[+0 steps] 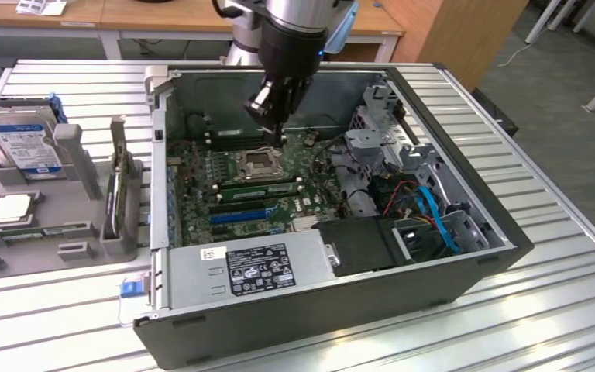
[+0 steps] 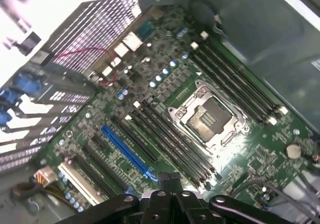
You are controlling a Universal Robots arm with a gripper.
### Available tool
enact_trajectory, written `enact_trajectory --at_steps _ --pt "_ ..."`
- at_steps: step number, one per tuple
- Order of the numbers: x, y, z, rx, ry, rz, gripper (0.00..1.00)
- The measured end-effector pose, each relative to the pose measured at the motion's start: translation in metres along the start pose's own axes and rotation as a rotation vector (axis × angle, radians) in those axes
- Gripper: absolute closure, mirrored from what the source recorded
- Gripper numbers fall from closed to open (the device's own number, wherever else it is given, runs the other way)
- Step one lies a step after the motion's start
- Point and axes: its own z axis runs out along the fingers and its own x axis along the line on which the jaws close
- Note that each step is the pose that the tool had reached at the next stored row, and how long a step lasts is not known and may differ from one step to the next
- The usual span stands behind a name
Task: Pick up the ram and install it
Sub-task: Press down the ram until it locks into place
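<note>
closed black tool point(image 1: 269, 133) over green, slotted motherboard point(image 1: 238, 182)

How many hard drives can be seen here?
1. The hard drive stands upright in the grey holder at the exterior view's left, outside the case. Others may be hidden in the case's drive bays.
</note>
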Motion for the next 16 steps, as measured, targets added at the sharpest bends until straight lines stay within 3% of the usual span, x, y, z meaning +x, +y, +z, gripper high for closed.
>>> enact_trajectory --at_steps 7,16 --pt "0.0 -0.0001 0.0001 -0.0014 -0.0019 0.089 0.89" --pt "0.0 0.0 0.0006 0.0075 -0.0125 0.194 0.89"
